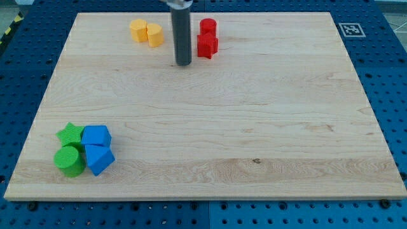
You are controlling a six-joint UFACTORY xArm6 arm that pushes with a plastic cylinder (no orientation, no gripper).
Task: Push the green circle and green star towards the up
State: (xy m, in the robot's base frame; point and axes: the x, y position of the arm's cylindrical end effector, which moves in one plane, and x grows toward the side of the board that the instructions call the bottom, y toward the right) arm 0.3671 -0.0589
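Bright, even overhead light, no hard glare. Board point(210, 108) evenly lit, grain sharp across the whole surface. Shadows soft and short: small dark patch at my tip point(184, 63), thin ones under the green circle point(69, 160) and blue blocks point(97, 150). Rod slightly soft at the view's top edge. Marker tag point(351, 29) crisp. Board edges converge toward the top, mild perspective. Colours saturated, low noise.

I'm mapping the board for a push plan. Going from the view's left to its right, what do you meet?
Green circle and green star → two blue blocks → two yellow blocks → my tip → two red blocks.
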